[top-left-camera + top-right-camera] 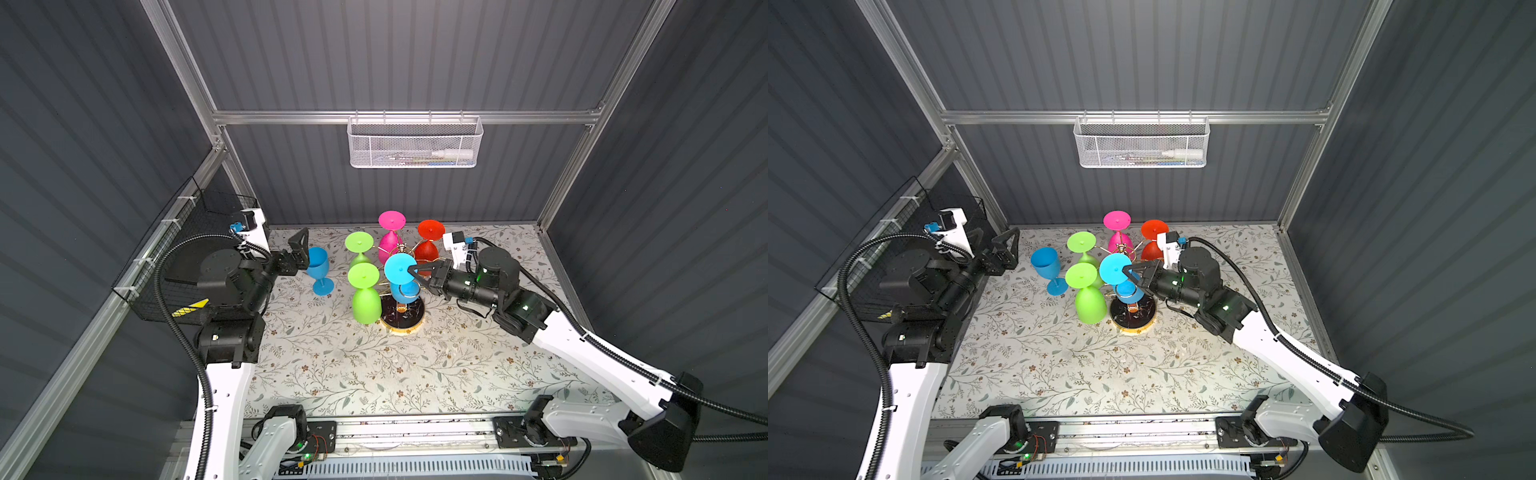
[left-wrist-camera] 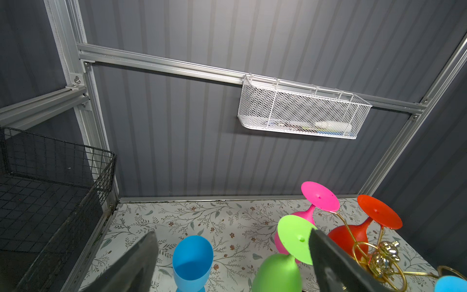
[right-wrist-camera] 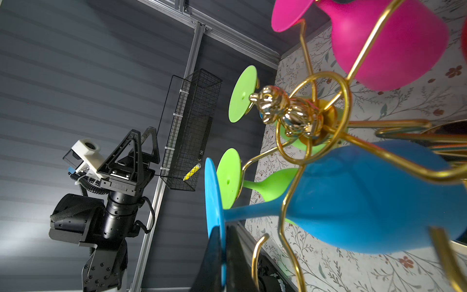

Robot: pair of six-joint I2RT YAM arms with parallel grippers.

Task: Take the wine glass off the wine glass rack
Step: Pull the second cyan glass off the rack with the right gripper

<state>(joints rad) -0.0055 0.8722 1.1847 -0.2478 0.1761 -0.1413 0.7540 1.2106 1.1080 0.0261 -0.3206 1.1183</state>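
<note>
Done: standing blue glass [image 1: 319,266] upright near bench [image 1: 374,374] left edge, beside spread left claw [image 1: 306,253] | Now: right claw [image 1: 413,271] pinching foot of hanging blue wine glass [image 1: 397,268], on rack [image 1: 409,316] mid-bench toward back edge | Left: unhooking, lifting clear.

Left arm [image 1: 226,374]: elbow folded, forearm roughly level, left gripper [image 1: 302,251] aimed inward, jaws spread wide. Right arm [image 1: 582,353]: reaches forward and inward from its base, forearm low, wrist rolled onto its side, right gripper [image 1: 412,271] aimed toward the left arm, jaws closed.
</note>
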